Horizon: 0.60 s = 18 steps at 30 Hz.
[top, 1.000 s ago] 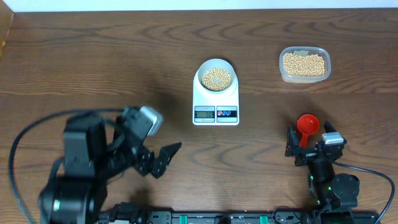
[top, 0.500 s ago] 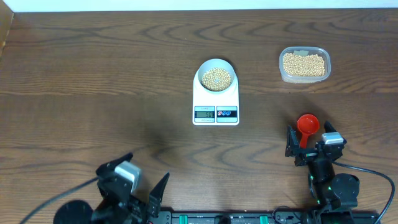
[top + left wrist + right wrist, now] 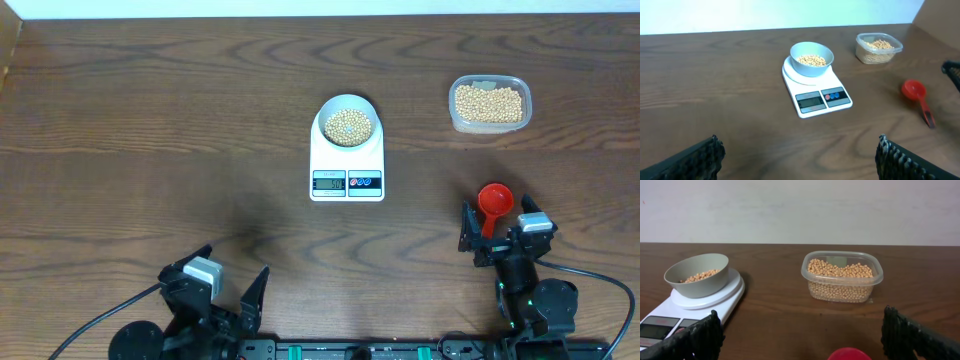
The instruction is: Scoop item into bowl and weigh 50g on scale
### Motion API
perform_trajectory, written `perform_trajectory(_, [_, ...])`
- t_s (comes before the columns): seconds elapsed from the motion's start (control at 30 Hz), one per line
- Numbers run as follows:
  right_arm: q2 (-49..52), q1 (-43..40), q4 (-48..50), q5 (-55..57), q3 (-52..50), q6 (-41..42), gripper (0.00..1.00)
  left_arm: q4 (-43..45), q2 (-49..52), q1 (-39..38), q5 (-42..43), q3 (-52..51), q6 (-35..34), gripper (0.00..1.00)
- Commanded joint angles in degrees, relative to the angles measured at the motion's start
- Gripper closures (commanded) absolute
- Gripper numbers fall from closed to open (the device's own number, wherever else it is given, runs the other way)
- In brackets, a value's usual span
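My left gripper (image 3: 236, 262) is raised well above the near edge of the table (image 3: 150, 120), its fingers spread wide apart and holding nothing. My right gripper (image 3: 497, 222) is on the other side, jaws likewise apart. The red scoop (image 3: 495, 198) lies on the wood with its handle reaching back between those right fingers, but they are not closed on it. The white scale (image 3: 318, 160) stands near the middle of the table, and the pale bowl (image 3: 347, 98) rests on its platform, partly filled with tan beans (image 3: 348, 126). The scale's grey display (image 3: 329, 181) faces me, with a red and a blue button (image 3: 365, 181) beside it. The digits and the small print above the window are too small for me to read in any view. The clear plastic tub (image 3: 451, 100), well to the right of the scale, holds many more of the beans and shows no readable label.
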Motion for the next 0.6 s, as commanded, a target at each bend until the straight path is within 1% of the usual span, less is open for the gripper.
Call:
perform_trajectory(0.0, [-0.39, 0.24, -0.26, 0.48, -0.09, -0.66, 0.01, 3.58, -0.79, 1.75, -0.02, -3.41, -0.57, 0.02])
perform_trajectory(0.13, [-0.39, 0.24, -0.26, 0.48, -0.09, -0.63, 0.01, 9.70, -0.92, 3.48, -0.42, -7.19, -0.52, 0.01])
perform_trajectory(0.4, [-0.39, 0.24, -0.26, 0.48, -0.09, -0.63, 0.01, 23.78, -0.92, 7.98, -3.41, -18.34, -0.48, 0.01])
perform_trajectory(0.57, [-0.39, 0.24, -0.26, 0.48, -0.09, -0.63, 0.01, 34.73, -0.92, 8.96, -5.29, -25.42, -0.52, 0.02])
